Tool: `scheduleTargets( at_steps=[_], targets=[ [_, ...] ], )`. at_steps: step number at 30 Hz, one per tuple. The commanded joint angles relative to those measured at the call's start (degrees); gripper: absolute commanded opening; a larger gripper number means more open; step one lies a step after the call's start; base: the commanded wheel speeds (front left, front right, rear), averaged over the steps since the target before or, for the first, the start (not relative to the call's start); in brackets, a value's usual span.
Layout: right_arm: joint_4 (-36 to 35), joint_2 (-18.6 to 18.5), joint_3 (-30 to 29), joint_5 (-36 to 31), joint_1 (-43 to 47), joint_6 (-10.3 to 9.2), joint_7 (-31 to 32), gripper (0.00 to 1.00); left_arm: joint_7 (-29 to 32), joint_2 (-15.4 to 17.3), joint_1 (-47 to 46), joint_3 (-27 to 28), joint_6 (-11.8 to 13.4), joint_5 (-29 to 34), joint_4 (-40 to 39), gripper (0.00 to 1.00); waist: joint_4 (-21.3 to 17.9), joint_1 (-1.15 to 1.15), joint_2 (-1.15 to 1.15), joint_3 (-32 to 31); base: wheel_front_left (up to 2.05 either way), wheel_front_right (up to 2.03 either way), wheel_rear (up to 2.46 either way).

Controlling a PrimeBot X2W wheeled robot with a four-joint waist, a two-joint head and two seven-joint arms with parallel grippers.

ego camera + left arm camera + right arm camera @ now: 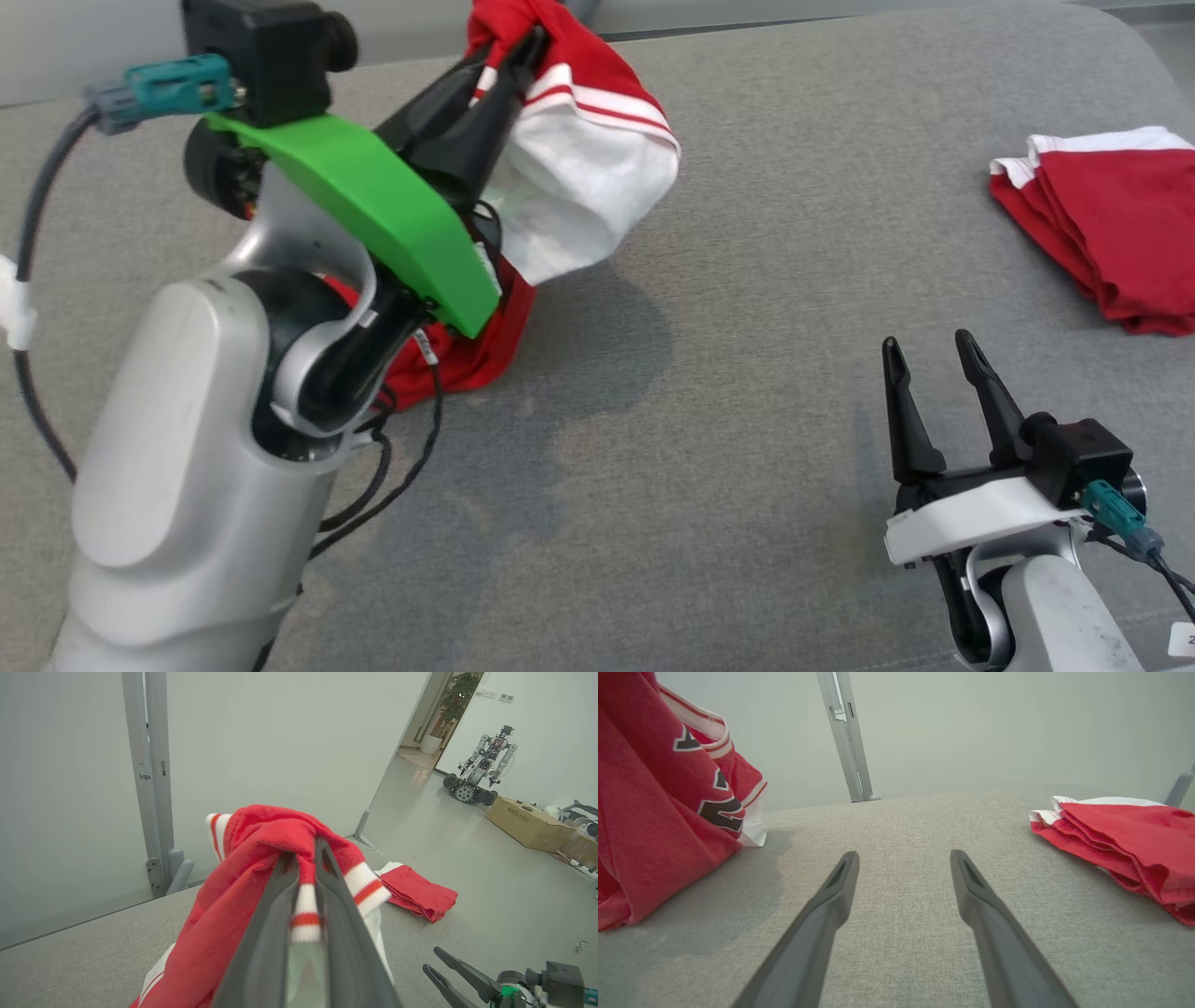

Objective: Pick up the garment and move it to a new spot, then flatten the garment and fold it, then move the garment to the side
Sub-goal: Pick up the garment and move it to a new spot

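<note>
Head view, left side: left tool [523, 47] is raised above the desk [747, 420], its fingers pointing up and away. They are pressed together on a bunched fold of the garment [588, 168].

- Garment: red, with white-and-red striped trim and a white inner face turned outward. It hangs from the fingertips in a loose drape over the left part of the desk.
- Its lower red edge touches the grey fabric surface beside the left forearm, and a shadow falls to its right.
- Left wrist view: a striped band runs down the narrow gap between the two dark fingers, and red cloth is humped over their tips.
- Right wrist view: dark lettering with a white outline shows on the hanging red panel. The bottom of that panel rests on the desk.

Right tool [929, 343]: low at the near right of the desk, fingers spread wide apart with nothing between them. It is well apart from the garment.

Folded red cloth [1111, 233]: white edging, lying flat at the far right of the desk, not touched by either tool.

Background, left wrist view: a grey post [149, 765] against a pale wall. Across the floor are another wheeled robot [481, 765] and a cardboard box [528, 823].
</note>
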Motion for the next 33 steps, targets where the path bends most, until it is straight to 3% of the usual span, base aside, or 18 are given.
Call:
scheduleTargets(
  at_steps=[1, 4, 10, 21, 22, 23, 24, 25, 33],
  targets=[
    [-0.1, -0.1, 0.3, 0.6, -0.8, -0.06, -0.2, 1.00, 0.4, -1.2, -0.6, -1.0, 0.4, -0.2, 1.0, 0.00, -5.6, 0.00, 0.00, -0.2, 0.00, 0.00, 0.00],
    [-0.1, -0.1, 1.9, 2.0, -1.8, -0.06, -0.2, 1.00, 0.2, -4.2, -0.2, -3.8, 1.0, 0.0, 4.7, 0.00, -8.5, 0.00, 0.00, 1.2, 0.00, 0.00, 0.00],
    [0.2, -0.1, 3.9, 4.0, -3.4, -0.05, -0.2, 1.00, -4.5, -8.3, -0.4, -12.3, -0.3, 2.0, 16.5, 0.00, -13.0, 0.00, 0.00, 4.2, 0.00, 0.00, 0.00],
    [1.2, -0.1, 5.1, 4.2, -4.3, -0.05, -0.2, 1.00, -17.5, -9.0, -3.0, -24.5, 0.6, 3.6, 37.6, 0.00, -16.5, 0.00, 0.00, 6.5, 0.00, 0.00, 0.00],
    [1.3, -0.1, 4.9, 4.0, -4.2, -0.05, -0.2, 1.00, -18.6, -9.0, -3.3, -25.3, 0.7, 3.9, 39.0, 0.25, -16.3, 0.00, 0.00, 6.5, 0.00, 0.00, 0.00],
    [1.3, -0.1, 4.9, 4.0, -4.2, -0.05, -0.2, 1.00, -18.6, -9.0, -3.3, -25.3, 0.7, 3.9, 39.0, 0.25, -16.3, 0.00, 0.00, 6.5, 0.00, 0.00, 0.00],
    [1.4, -0.1, 4.7, 3.6, -4.1, -0.05, -0.2, 1.00, -19.5, -9.0, -3.4, -26.0, 0.9, 3.9, 40.1, 0.76, -16.1, 0.00, 0.00, 6.4, 0.00, 0.00, 0.00],
    [1.5, -0.1, 4.4, 3.4, -4.0, -0.05, -0.2, 1.00, -20.2, -9.0, -3.6, -26.8, 0.9, 3.9, 40.9, 1.00, -15.7, 0.00, 0.00, 6.1, 0.00, 0.00, 0.00],
    [0.4, -0.1, 1.3, 0.0, -1.3, -0.05, -0.2, 1.00, -25.9, -9.0, -1.9, -29.9, 2.3, 1.5, 36.1, 1.00, -11.4, 0.00, 0.00, 2.3, 0.00, 0.00, 0.00]
  ],
)
